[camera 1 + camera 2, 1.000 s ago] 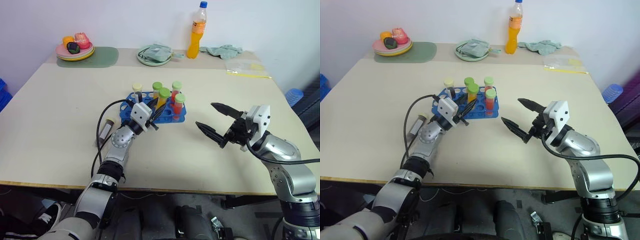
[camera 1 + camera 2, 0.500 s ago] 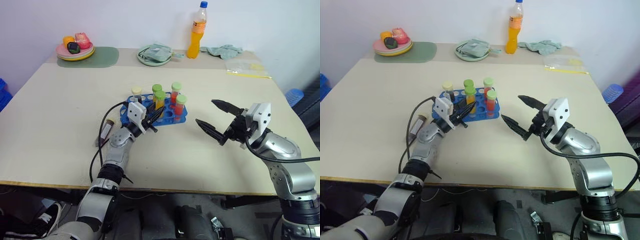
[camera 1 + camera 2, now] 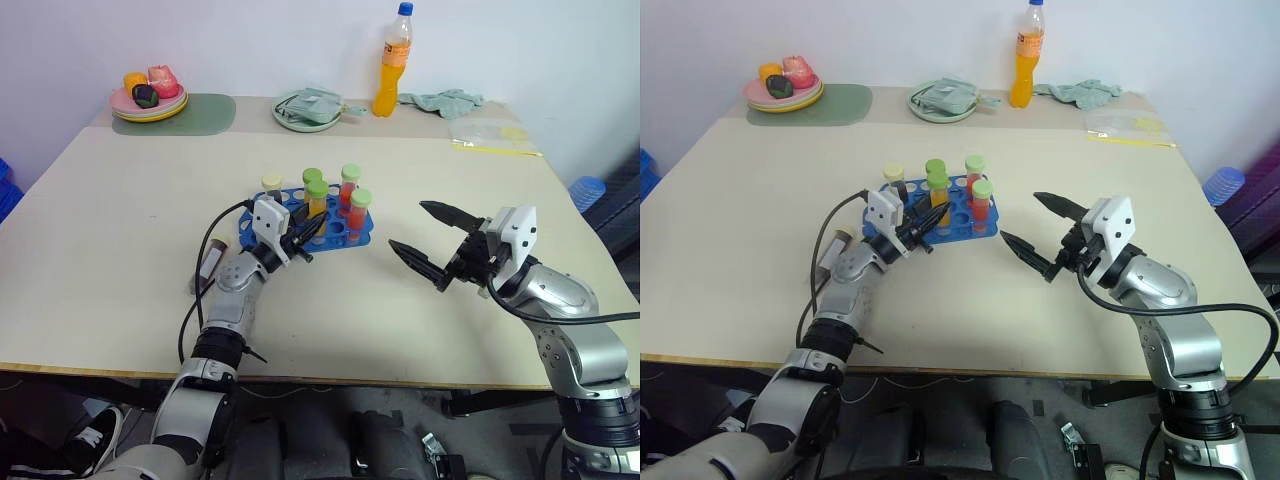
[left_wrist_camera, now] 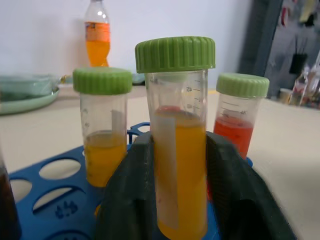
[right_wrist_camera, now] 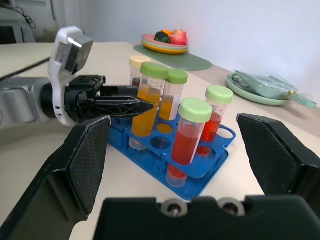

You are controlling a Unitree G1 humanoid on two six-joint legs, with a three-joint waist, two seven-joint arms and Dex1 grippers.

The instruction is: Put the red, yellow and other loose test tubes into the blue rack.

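The blue rack (image 3: 362, 238) stands mid-table with several capped tubes upright in it: red ones (image 3: 359, 212) at its right end, a yellow one (image 3: 312, 181) behind, and a dark one with a cream cap (image 3: 272, 186). My left gripper (image 3: 312, 225) is opening around a green-capped yellow test tube (image 4: 180, 165), which stands upright in the rack. A loose tube (image 3: 213, 258) lies on the table left of that arm. My right gripper (image 3: 407, 225) hovers open to the right of the rack, with nothing in it.
Along the far edge stand an orange drink bottle (image 3: 393, 65), a green plate with a cloth (image 3: 308, 108), a plate of fruit (image 3: 148, 97) on a green mat, a crumpled cloth (image 3: 445, 100) and a plastic bag (image 3: 490, 135).
My left wrist has rolled, bringing the yellow tube from tilted to upright in the rack. The right arm has stayed put.
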